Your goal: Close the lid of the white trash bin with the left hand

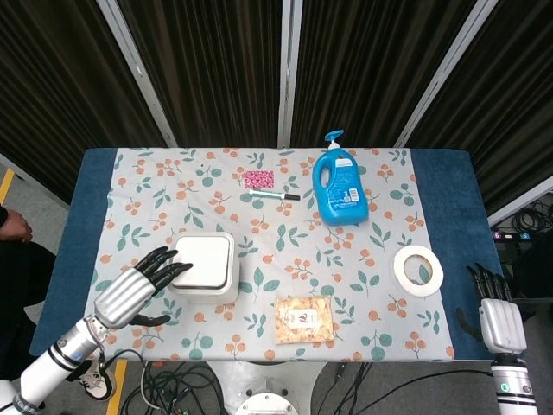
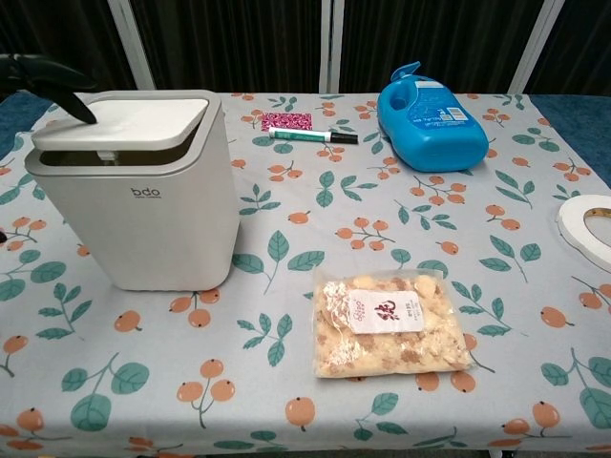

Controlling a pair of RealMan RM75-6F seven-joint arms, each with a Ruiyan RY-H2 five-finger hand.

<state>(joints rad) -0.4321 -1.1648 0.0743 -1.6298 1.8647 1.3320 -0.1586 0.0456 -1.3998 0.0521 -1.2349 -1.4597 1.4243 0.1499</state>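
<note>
I'm seeing the left hand [image 1: 143, 285], silver shell with black fingers, spread wide and holding nothing. Its fingertips [image 1: 180, 267] are lying over the left edge of the lid [image 1: 205, 259], though I can't tell whether they're actually touching; in the chest view only dark fingers [image 2: 46, 81] are poking in at the top left.

The white trash bin [image 2: 141, 191] is sitting just right of that hand: matte plastic, boxy with rounded corners. The lid is smooth and flat, nearly down, with a thin gap showing at the front lip.

Further right of the hand, a crinkly clear snack bag [image 1: 303, 318] is lying flat on the desk [image 1: 95, 199], which has a leaf-and-berry print cloth. A glossy blue detergent bottle [image 1: 339, 185], a marker [image 1: 276, 196] and a flat ring of white tape [image 1: 418, 269] are sitting well apart from it.

The right hand [image 1: 496, 311] is hanging off the desk's far right edge, fingers straight, holding nothing.
</note>
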